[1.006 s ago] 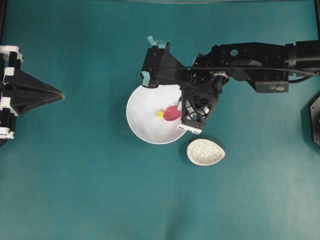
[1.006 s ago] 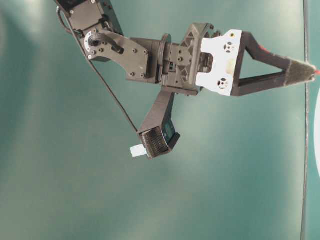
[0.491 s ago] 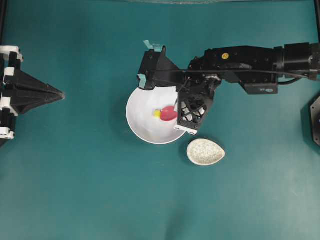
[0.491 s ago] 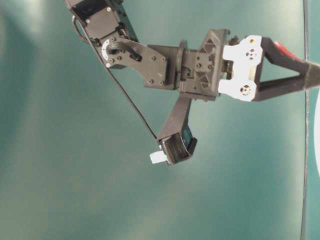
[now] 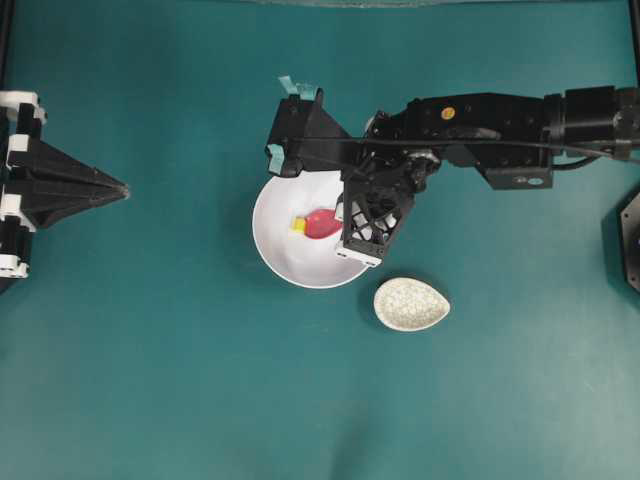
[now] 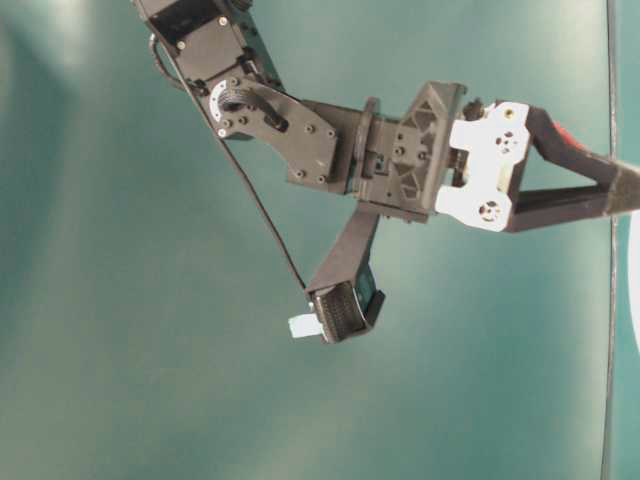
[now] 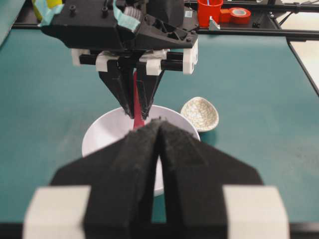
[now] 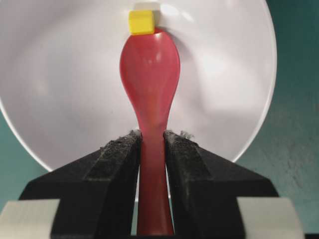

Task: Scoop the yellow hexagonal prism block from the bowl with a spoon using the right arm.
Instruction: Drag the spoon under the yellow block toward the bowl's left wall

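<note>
The white bowl (image 5: 275,250) stands mid-table. Inside it lies the yellow hexagonal prism block (image 5: 298,225), right against the far tip of the pink-red spoon (image 5: 322,223). My right gripper (image 5: 343,213) hangs over the bowl's right side, shut on the spoon's handle. In the right wrist view the gripper (image 8: 152,137) clamps the handle, the spoon (image 8: 149,69) reaches forward into the bowl (image 8: 60,99), and the block (image 8: 141,22) rests on the bowl just beyond the scoop's tip. My left gripper (image 5: 120,188) stays at the left edge, shut and holding nothing.
A speckled off-white spoon rest (image 5: 412,304) lies just below and right of the bowl. The right arm (image 5: 480,125) stretches in from the right edge. A red cup (image 7: 209,11) and a tape roll (image 7: 240,14) stand beyond the table's far side.
My right gripper has carried the spoon leftward across the bowl. The yellow block has slid left ahead of the scoop's tip. The left arm has not moved.
</note>
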`<state>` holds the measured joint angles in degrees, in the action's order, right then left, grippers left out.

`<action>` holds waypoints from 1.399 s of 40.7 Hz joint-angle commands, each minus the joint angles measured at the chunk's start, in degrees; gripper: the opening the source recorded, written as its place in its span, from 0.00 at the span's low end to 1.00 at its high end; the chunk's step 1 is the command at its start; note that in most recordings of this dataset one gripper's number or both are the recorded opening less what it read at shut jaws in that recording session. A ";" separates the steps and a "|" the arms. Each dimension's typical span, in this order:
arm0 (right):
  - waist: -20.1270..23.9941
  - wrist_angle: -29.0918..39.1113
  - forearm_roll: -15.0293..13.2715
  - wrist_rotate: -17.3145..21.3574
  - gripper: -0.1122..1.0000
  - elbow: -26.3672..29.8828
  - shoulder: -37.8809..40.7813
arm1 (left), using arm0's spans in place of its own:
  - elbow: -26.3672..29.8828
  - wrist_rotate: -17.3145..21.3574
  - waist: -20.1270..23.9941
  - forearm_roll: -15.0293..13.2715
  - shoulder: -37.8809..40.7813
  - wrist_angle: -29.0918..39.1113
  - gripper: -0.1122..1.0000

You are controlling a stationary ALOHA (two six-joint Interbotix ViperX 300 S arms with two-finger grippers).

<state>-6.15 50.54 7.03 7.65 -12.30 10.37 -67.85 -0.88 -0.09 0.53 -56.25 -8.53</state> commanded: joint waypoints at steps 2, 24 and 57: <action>0.00 -1.41 -0.09 -0.09 0.31 0.79 -0.62 | 1.23 0.00 0.00 0.09 0.26 -0.26 0.09; 0.00 -8.00 0.18 -0.09 0.31 0.88 -0.62 | 1.41 -0.09 0.00 0.09 -0.79 0.88 0.09; 0.00 -12.83 0.09 0.18 0.31 1.32 -0.70 | 1.41 -0.44 0.00 0.09 -0.88 0.88 0.09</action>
<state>-6.06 38.94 7.03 7.65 -12.30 10.55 -67.85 -1.23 -0.09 0.53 -57.39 -7.38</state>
